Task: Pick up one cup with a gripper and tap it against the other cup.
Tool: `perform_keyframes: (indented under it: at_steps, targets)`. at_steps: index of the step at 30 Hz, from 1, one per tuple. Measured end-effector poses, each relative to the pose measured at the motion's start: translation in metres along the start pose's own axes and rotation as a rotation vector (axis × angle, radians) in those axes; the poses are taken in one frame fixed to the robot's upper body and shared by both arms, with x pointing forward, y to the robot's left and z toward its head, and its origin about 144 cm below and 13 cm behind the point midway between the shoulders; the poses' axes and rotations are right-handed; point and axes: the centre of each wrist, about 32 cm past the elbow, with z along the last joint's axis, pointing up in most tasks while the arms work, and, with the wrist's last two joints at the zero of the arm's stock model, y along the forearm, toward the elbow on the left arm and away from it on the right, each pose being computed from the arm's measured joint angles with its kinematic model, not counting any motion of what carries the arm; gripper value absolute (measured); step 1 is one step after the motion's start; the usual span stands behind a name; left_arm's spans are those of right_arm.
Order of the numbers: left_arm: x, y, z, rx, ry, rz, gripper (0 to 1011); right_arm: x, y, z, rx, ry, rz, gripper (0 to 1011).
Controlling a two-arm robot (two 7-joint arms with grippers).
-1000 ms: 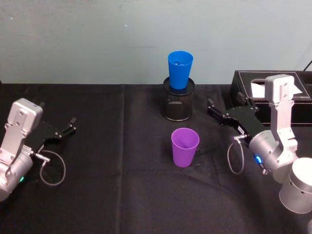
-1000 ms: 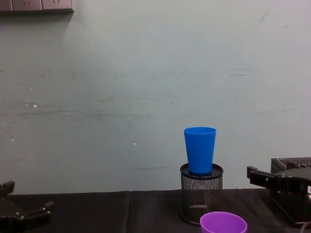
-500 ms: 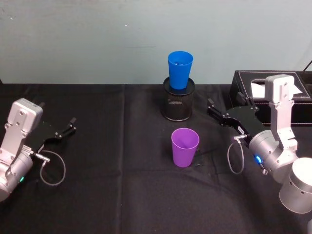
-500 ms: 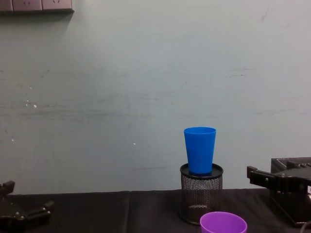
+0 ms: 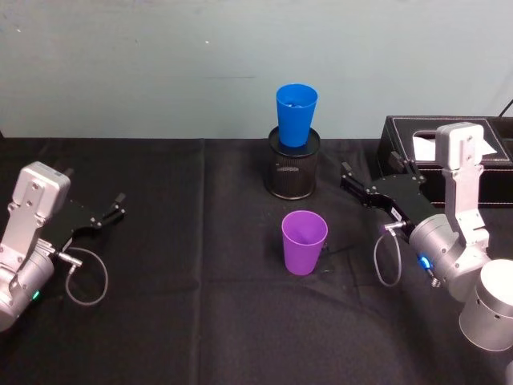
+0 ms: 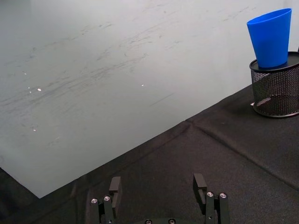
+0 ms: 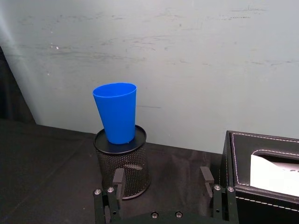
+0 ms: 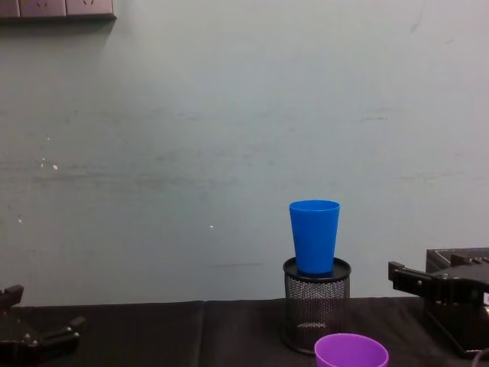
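The purple cup [image 5: 304, 241] stands upright and mouth-up on the black cloth [image 5: 200, 321], near the middle of the table, untouched by either arm; from the chest camera just its rim [image 8: 351, 351] peeks above the lower edge. Behind it, close to the pale wall [image 5: 160, 64], the blue cup [image 5: 296, 115] sits upright on the flat top of an upside-down black mesh holder [image 5: 293, 168], its base resting above the holder's rim. The two cups are apart, the purple one in front of the holder. The right gripper [image 5: 370, 180] hovers to the right of the purple cup and a little behind it, near but not touching, its fingers spread and holding nothing; its wrist camera shows both fingers [image 7: 118, 179] parted with the blue cup [image 7: 116, 112] and holder [image 7: 122, 158] ahead of them. Just beyond this gripper, at the table's right rear, is a black box [image 5: 481, 136] with white tissue showing through its top slot. The left gripper [image 5: 92, 196] rests low over the cloth at the far left, well apart from both cups, fingers likewise spread and empty; its wrist camera looks across the cloth toward the blue cup [image 6: 271, 37].
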Motion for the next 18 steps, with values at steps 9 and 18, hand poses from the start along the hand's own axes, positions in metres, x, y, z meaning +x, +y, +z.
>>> perform_keyframes:
  at_steps: [9,18]
  targets:
    - [0.0000,0.0000,0.0000,0.000,0.000,0.000,1000,0.0000,0.0000,0.0000,0.000,0.000,0.000,1003]
    - [0.0000,0.0000,0.0000,0.000,0.000,0.000,1000,0.0000,0.0000,0.0000,0.000,0.000,0.000,1003]
